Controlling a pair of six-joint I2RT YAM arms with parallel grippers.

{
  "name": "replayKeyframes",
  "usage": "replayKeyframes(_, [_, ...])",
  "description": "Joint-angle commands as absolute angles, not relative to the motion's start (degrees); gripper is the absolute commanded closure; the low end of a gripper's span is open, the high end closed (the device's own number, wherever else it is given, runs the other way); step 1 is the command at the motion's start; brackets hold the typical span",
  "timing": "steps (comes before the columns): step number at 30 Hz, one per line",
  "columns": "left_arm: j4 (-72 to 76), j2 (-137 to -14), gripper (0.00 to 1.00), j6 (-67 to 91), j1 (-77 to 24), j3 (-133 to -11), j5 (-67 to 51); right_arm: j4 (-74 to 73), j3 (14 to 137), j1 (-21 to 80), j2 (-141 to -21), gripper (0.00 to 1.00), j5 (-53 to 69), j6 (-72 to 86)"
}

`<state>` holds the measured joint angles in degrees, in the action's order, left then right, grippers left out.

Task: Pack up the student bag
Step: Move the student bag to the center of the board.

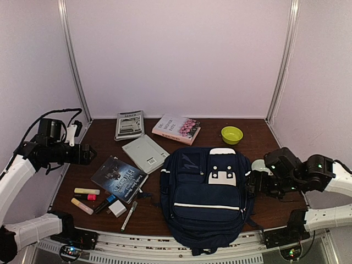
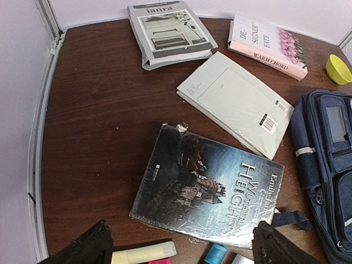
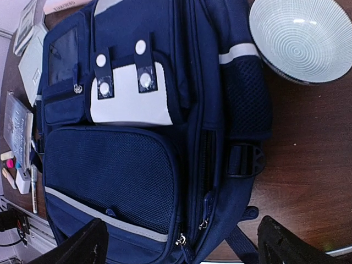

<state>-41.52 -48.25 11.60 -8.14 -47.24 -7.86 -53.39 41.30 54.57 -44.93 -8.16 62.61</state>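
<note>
Left claw (image 2: 182, 234) spread wide, nothing in it, hovering left of the dark Wuthering Heights paperback (image 2: 209, 187). Right claw (image 3: 182, 223) gaping too, empty, hanging above the student bag (image 1: 206, 203). That bag lies flat, front up, at the near middle of the worktop (image 1: 99, 137). Striped bowl (image 3: 300, 38) just beside its mesh side pocket. Highlighters (image 1: 87, 191) lie near the left front edge.

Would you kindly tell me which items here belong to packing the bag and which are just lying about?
For the job, probably: navy-blue fabric backpack; dark glossy paperback; pale grey book; grey booklet; white-and-pink book; yellow highlighter; silver pen.
Lying about: yellow-green plastic bowl; white ribbed ceramic bowl.
</note>
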Motion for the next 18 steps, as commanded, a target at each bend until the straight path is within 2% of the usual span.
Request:
replayKeyframes(1, [-40.2,-47.7,0.1,10.7,-8.5,-48.4,-9.2,-47.1,39.9,56.9,-49.7,0.08,-2.3,61.1])
replayKeyframes(7, [-40.2,-47.5,0.11,10.6,-8.5,-48.3,-9.0,-43.0,41.4,60.7,-59.4,0.12,0.5,58.9])
replayKeyframes(9, [-40.2,-47.4,0.11,10.6,-8.6,-48.3,-8.9,-43.2,41.9,60.9,-62.0,0.19,0.1,58.5])
replayKeyframes(11, [-40.2,-47.5,0.11,10.6,-8.6,-48.3,-8.8,-43.3,42.1,61.0,-64.2,0.31,-0.3,58.1])
replayKeyframes(14, [-40.2,-47.5,0.11,10.6,-8.6,-48.3,-8.7,-43.0,42.4,61.1,-67.0,0.38,-0.5,57.6])
replayKeyframes(18, [-40.2,-47.7,0.11,10.6,-8.6,-48.3,-8.9,-40.0,42.3,61.2,-69.2,0.55,-0.1,57.2])
